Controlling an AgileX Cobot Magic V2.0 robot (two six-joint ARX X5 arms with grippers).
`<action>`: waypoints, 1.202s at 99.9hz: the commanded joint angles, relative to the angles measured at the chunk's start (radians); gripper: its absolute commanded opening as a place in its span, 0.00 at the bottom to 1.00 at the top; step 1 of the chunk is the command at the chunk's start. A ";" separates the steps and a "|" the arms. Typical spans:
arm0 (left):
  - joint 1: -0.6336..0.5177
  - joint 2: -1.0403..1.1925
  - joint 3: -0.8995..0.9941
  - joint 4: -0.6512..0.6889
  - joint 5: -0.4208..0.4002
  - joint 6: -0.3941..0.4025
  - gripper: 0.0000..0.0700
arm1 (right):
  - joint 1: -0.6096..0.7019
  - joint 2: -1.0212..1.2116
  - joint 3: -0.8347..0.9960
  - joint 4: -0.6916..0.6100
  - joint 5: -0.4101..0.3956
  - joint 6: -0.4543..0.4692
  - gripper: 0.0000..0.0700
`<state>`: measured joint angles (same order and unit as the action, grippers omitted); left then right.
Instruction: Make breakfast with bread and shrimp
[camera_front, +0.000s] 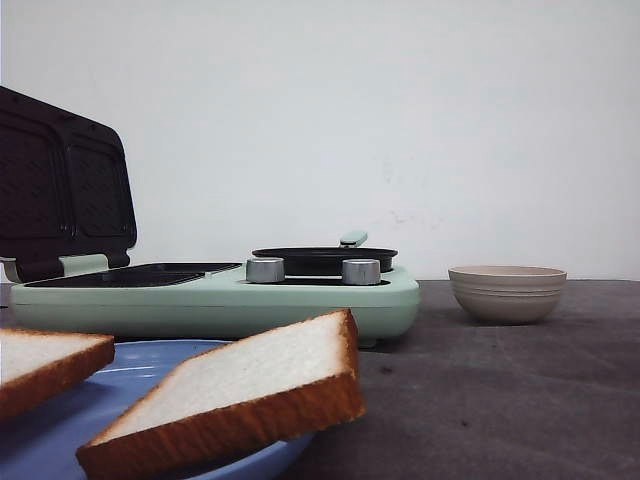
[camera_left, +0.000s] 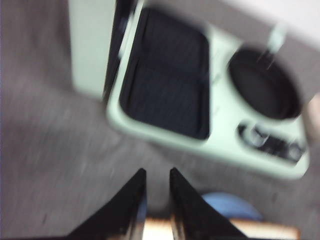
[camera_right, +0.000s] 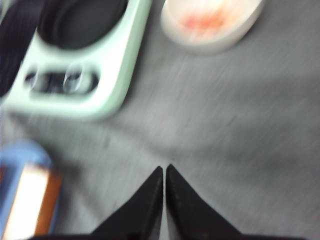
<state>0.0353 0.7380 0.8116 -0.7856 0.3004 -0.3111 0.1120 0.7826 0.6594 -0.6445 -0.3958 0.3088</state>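
low front view, wrists overhead, sharing griddle (camera_front: 215, 290)

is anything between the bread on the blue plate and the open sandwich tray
Nothing visible. The bread lies on the blue plate just in front of the breakfast maker, whose lid stands open, leaving the sandwich tray bare.

Square slices of white sandwich bread (camera_front: 250, 385): white crumb, orange-brown crust edges.
Round glossy plate (camera_front: 150, 360): light blue.
Mint-green breakfast maker appliance (camera_front: 220, 295): pale green body, black cooking plates with a ridged grid pattern.
Two round metal knobs (camera_front: 265, 270): silver-grey.
Round shallow pan (camera_front: 325, 258): black, pale green handle.
Beige ribbed ceramic bowl (camera_front: 507, 292): cream-beige with fine horizontal lines.
Shrimp pieces (camera_right: 207, 20): blurred orange-pink patches on the bowl's whitish inside.
Flat table surface (camera_front: 500, 400): dark grey, mottled.
Plain back wall (camera_front: 400, 120): off-white.
Left gripper fingers (camera_left: 132, 205): black.
Right gripper fingers (camera_right: 150, 202): black.
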 joint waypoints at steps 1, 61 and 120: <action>0.000 0.026 0.021 -0.058 0.034 0.064 0.02 | 0.002 0.008 0.014 0.002 -0.021 -0.044 0.01; -0.003 0.214 0.021 -0.326 0.058 0.217 0.62 | 0.002 -0.001 0.014 -0.036 -0.135 -0.089 0.31; -0.003 0.455 0.021 -0.367 0.172 0.274 0.66 | 0.002 -0.014 0.014 -0.094 -0.184 -0.139 0.31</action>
<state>0.0341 1.1652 0.8158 -1.1515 0.4683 -0.0574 0.1120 0.7712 0.6594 -0.7345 -0.5755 0.1898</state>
